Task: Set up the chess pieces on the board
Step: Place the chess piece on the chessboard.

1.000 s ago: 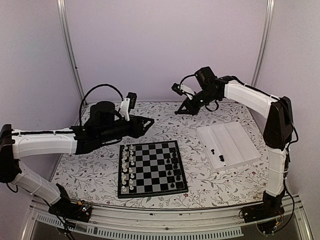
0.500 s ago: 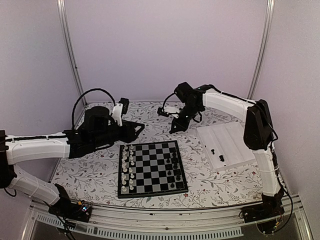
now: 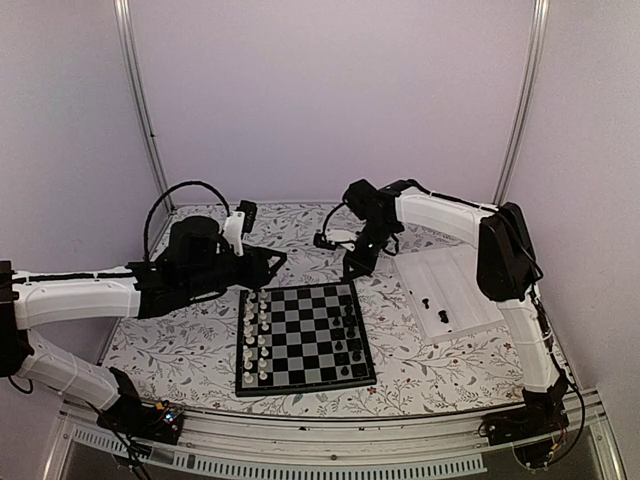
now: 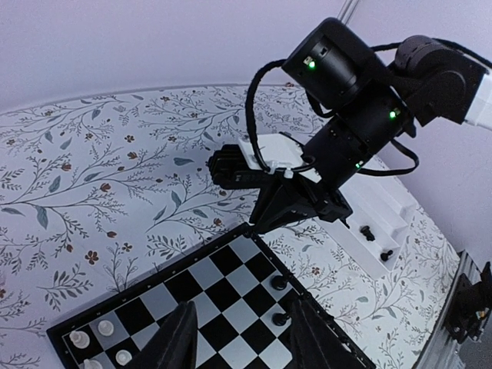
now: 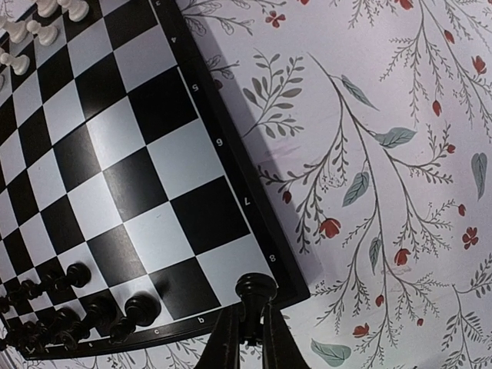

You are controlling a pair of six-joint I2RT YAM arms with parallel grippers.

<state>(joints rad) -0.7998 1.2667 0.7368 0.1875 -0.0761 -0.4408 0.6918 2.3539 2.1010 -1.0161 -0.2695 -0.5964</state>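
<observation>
Your right gripper (image 5: 252,327) pinching a black chess piece (image 5: 256,290) at the far right corner of the board (image 3: 300,330), your left gripper (image 4: 242,342) part open near its far edge, other black pieces (image 3: 350,325) standing along its right side

The left arm (image 3: 80,290) stretches low and nearly level in from the left. The left gripper (image 3: 277,258) points right, its 2 fingers (image 4: 178,344) standing apart. The right arm (image 3: 440,212) rises from its base, folds back toward the middle and tips its wrist downward. The right gripper (image 3: 352,268) is pinched on a black chess piece (image 5: 256,290).
</observation>
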